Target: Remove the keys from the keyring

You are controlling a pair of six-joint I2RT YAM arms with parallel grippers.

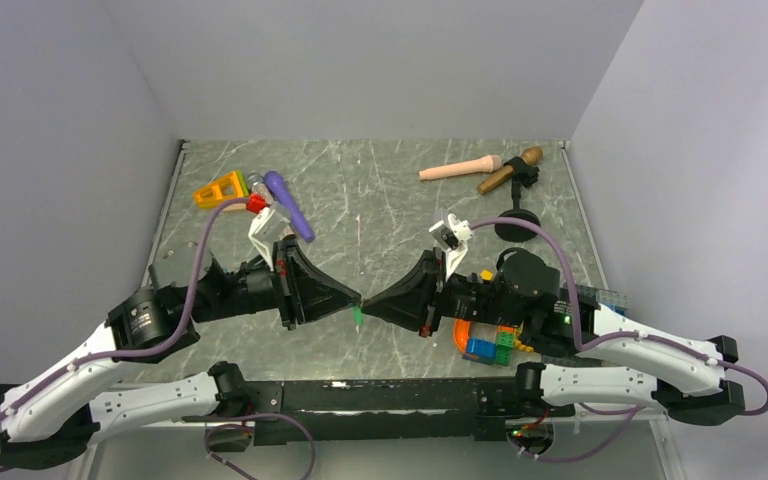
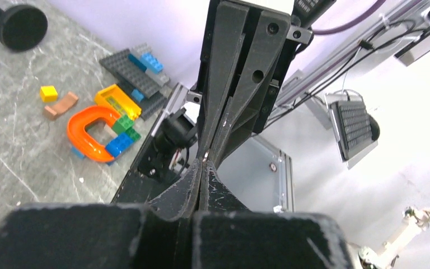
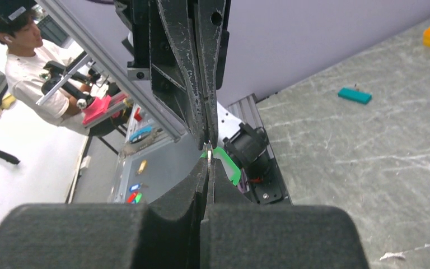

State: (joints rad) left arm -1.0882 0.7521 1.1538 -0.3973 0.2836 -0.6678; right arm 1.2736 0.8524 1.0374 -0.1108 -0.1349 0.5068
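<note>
Closest to both wrist cameras, my two claws are meeting tip to tip above the bench (image 3: 369, 168). My left claw (image 2: 201, 170) is pressing its fingers fully together with no gap showing, and my right claw (image 3: 208, 164) is doing the same. Right at that meeting point the green key (image 3: 229, 165) is hanging, touching the tips. Beside it a tiny silver glint is showing, which I am taking for the keyring (image 3: 208, 151). I cannot tell which claw is pinching the ring and which the key, because the contact is too small and mostly hidden.

Beyond the green key and well apart from it, the teal key (image 3: 354, 95) is lying flat on the bench with no ring on it that I can see. So I am judging the job as about half done: the teal one is already off, and the green one is not yet freed.

No box or bowl is showing. The nearest thing to a holder is the orange curved track (image 2: 75, 131), sitting on the bench near the green key on my right arm's side. Green bricks (image 2: 124, 124) and a blue brick (image 2: 120, 144) are sitting in its open curve. Farther from the green key, a grey baseplate (image 2: 120, 63) is carrying a few bricks of its own.
</note>
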